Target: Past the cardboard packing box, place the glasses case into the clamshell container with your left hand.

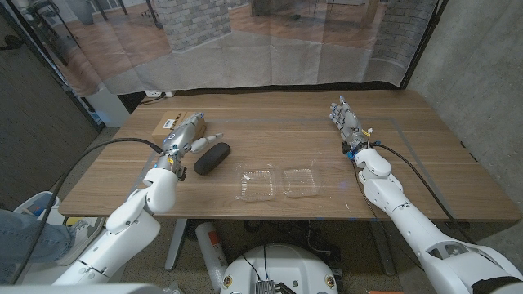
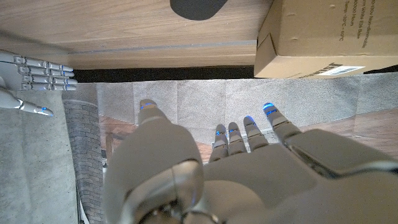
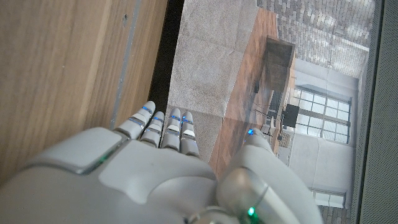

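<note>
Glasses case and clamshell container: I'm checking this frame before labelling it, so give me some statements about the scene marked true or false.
1. The glasses case lies on the table, outside the clamshell container. True.
2. The left hand grips the case. False: it holds nothing, its fingers apart, beside the case.
3. The clamshell container is closed. False: it lies open, both halves empty.
4. The cardboard packing box sits behind the left hand. True.
5. The right hand holds the container. False: it is empty, well apart from it.
</note>
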